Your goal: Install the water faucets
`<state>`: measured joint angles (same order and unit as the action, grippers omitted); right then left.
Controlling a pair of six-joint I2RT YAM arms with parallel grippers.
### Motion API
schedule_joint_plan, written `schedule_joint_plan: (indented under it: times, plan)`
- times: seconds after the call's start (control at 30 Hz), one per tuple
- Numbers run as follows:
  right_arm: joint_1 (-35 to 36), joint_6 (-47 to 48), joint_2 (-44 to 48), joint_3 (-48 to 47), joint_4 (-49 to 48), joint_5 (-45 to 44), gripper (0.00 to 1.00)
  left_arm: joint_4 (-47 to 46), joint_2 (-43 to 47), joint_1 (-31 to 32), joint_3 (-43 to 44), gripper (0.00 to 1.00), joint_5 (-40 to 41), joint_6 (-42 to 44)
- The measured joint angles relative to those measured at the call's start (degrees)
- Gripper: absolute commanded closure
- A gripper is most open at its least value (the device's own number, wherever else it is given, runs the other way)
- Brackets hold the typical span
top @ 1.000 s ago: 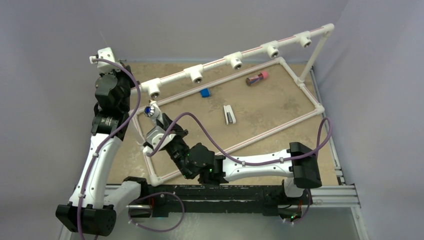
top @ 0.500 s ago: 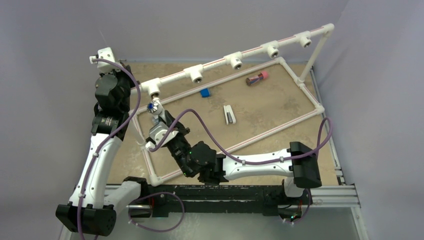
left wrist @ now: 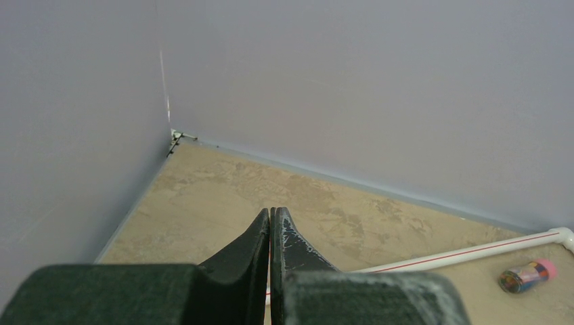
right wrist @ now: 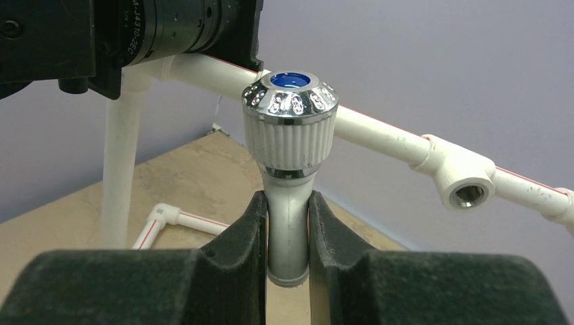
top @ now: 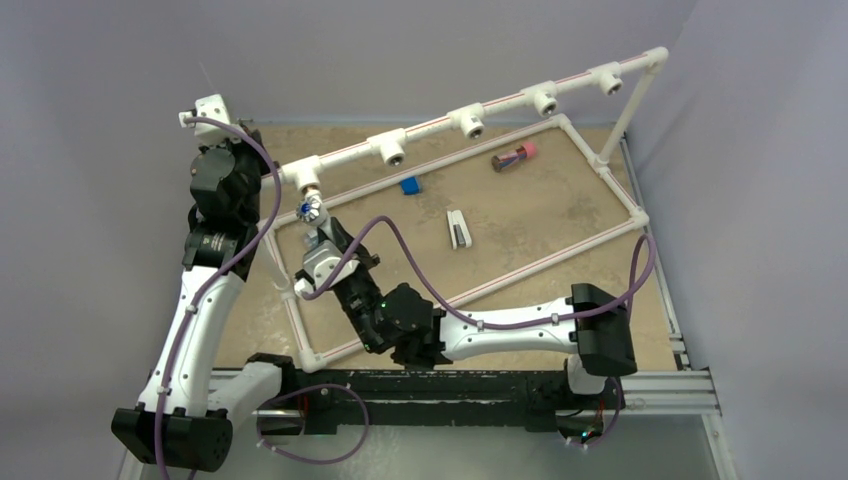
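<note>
Right gripper [right wrist: 288,227] is clenched on the water faucet [right wrist: 290,125], a black finger [right wrist: 247,230] pressed to either side of its white stem; the ribbed knob, with its chrome ring and blue cap, stands upright above the jaws. From the top view the faucet [top: 310,208] is held off the table [top: 560,200], just beside the leftmost T-fitting [top: 304,176] of the raised white pipe rail [top: 510,99]; whether faucet and fitting touch, cannot tell. The next T-fitting [right wrist: 464,179] along shows its threaded socket. Left gripper [left wrist: 271,233] is up at the back left, its fingers squeezed flat against each other. Inside the floor pipe frame [top: 540,264] lie a blue block [top: 409,185], a flat white-and-black piece [top: 458,229] and a pink-ended cylinder [top: 514,156], all well apart from both grippers.
</note>
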<state>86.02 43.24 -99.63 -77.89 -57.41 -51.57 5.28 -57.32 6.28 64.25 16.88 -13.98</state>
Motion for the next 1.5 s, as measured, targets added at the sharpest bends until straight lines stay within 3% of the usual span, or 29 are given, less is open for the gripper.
schedule_joint_plan:
  times: [0.57, 0.9, 1.13, 1.5]
  plan:
    - [0.5, 3.5, -5.0, -3.8, -5.7, -3.1, 1.00, -1.0, -0.5, 0.0, -0.1, 1.00, 0.1, 0.0]
    - [0.6, 0.5, -5.3, -6.8, -1.0, -4.5, 1.00, -2.1, -0.5, 0.0, -0.8, 1.00, 0.1, 0.0]
    - [0.5, -6.9, -5.0, -9.0, 5.0, -5.8, 1.00, -3.2, -0.5, -0.1, -1.4, 1.00, 0.7, 0.0]
    - [-0.9, -29.7, -1.6, -9.1, 14.1, -5.9, 1.00, -5.0, -0.3, -0.2, -2.2, 1.00, 1.3, 0.0]
